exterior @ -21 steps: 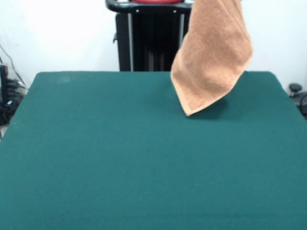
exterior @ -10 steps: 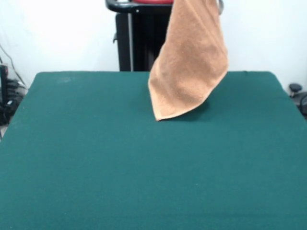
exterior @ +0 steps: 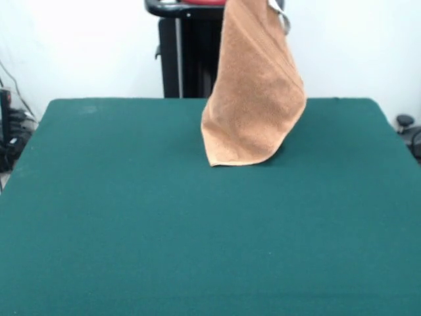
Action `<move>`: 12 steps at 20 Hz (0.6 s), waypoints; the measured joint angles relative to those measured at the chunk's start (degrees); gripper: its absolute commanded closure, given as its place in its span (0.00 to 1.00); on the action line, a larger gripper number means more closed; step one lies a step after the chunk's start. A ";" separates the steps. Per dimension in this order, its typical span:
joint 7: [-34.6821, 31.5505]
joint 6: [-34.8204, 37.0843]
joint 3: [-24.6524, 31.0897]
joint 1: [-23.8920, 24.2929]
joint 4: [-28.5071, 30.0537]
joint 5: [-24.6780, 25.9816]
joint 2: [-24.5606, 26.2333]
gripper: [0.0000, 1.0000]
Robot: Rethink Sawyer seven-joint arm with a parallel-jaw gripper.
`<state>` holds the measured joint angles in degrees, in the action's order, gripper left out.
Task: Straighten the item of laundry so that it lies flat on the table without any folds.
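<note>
While hanging from the tool (exterior: 279,9), towel (exterior: 253,99) above table (exterior: 131,217)

plain white wall (exterior: 85,46) behind me, evenly lit, no windows showing. a black stand (exterior: 191,56) sits against it. some dark cables (exterior: 10,141) are bunched off one side, and a dark round thing (exterior: 406,122) on the other.

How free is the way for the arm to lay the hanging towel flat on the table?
Probably yes: the towel hangs from above the picture's top edge, its lower hem at the green table, and bare felt surrounds it. The gripper itself is only partly seen.
</note>
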<state>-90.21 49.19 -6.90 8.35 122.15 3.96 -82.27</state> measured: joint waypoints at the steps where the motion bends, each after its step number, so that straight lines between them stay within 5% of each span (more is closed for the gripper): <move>1: 0.00 -0.12 0.00 0.20 0.00 -0.01 0.19 1.00; 12: 0.00 -0.48 1.96 4.88 -4.45 0.36 6.63 1.00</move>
<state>-90.21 48.71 -4.94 13.23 117.70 4.32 -75.64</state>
